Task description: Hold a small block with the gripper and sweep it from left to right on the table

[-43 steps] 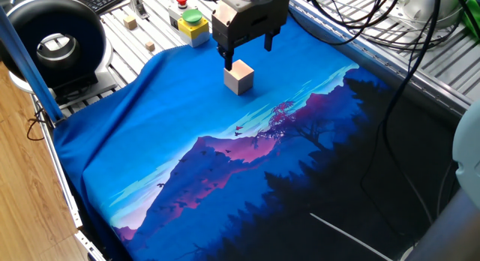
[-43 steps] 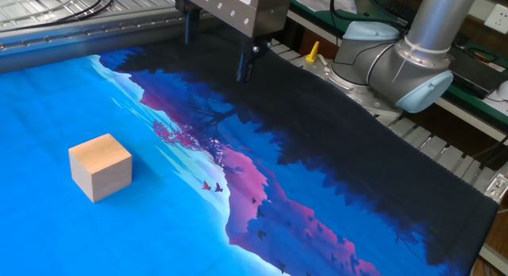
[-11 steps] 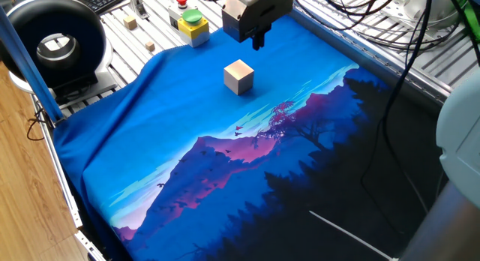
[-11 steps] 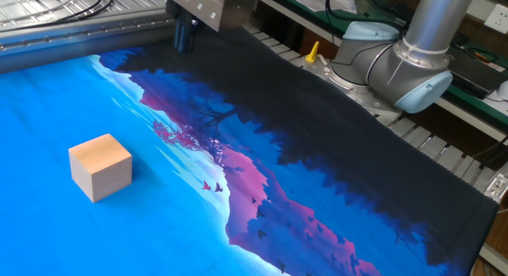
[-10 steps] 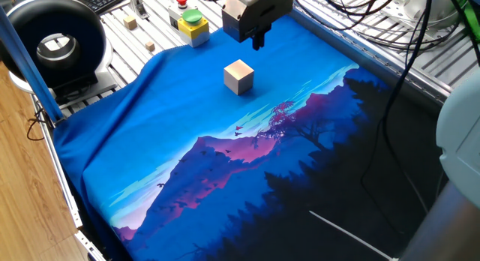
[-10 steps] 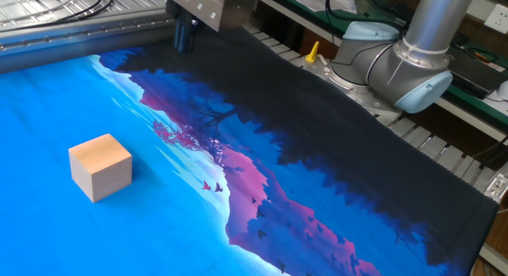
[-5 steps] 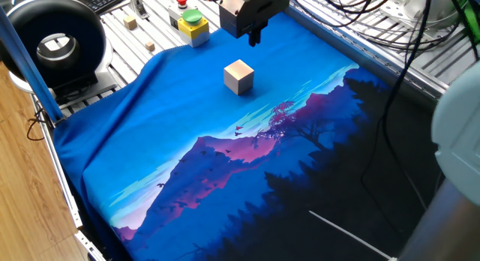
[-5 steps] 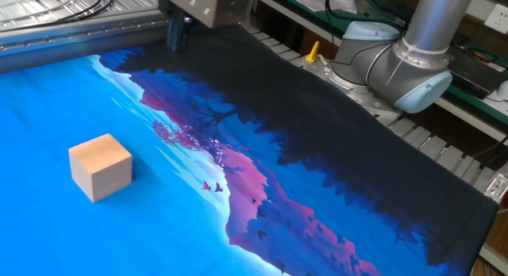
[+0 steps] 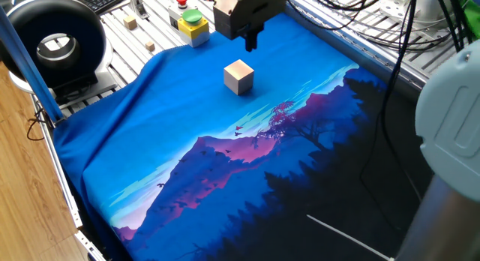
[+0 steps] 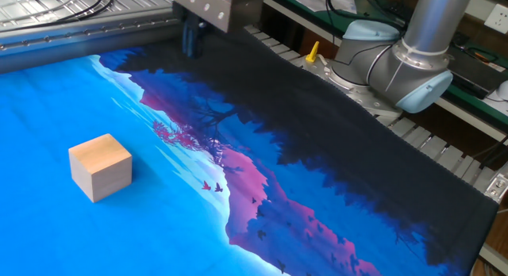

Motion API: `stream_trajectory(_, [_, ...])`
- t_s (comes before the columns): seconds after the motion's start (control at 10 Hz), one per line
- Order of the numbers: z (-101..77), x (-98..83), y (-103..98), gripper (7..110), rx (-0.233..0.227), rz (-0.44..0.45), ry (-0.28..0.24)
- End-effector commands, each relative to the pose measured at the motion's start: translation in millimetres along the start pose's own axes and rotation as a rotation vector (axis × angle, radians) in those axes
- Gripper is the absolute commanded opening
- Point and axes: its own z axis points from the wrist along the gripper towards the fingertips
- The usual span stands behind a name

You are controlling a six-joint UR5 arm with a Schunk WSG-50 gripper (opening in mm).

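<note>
The small block (image 9: 239,76), a light tan wooden cube, stands alone on the pale blue part of the table's printed cloth (image 9: 150,141). It also shows at the left of the other fixed view (image 10: 100,166). The gripper (image 9: 250,42) hangs in the air above the cloth's far edge, behind the block and clear of it, holding nothing. Its fingers show as one dark stub in both views, so they are nearly closed. In the other fixed view the gripper (image 10: 191,40) is at the top, far from the block, over the cloth (image 10: 48,93).
A yellow box with green and red buttons (image 9: 191,21) and two tiny wooden cubes (image 9: 130,22) sit on the slatted aluminium behind the cloth. A black round device (image 9: 52,43) is at the far left. Cables (image 9: 390,36) hang at the right. The arm's base (image 10: 397,62) stands beside the cloth at the near right.
The gripper closed its fingers, and over the last second drifted slightly sideways along the far edge. The block has not moved.
</note>
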Motion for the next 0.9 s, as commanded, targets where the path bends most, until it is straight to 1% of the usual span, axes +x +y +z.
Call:
stream_trajectory(0.0, [-8.1, -20.7, 18.4, 7, -0.069, 0.009, -0.07])
stream_trajectory(0.1, [-9.3, -21.2, 26.8, 7, -0.09, 0.033, -0.065])
stream_trajectory(0.3, [-8.4, -21.9, 16.4, 7, -0.064, -0.001, -0.072])
stream_trajectory(0.4, [-6.8, -21.9, 11.7, 22, -0.059, -0.011, -0.076])
stream_trajectory(0.6, [0.0, -31.1, 1.3, 22, -0.057, -0.042, -0.125])
stream_trajectory(0.7, [4.0, -29.8, -4.4, 44, -0.055, -0.048, -0.126])
stream_trajectory(0.8, [8.8, -27.9, -10.4, 44, -0.051, -0.056, -0.128])
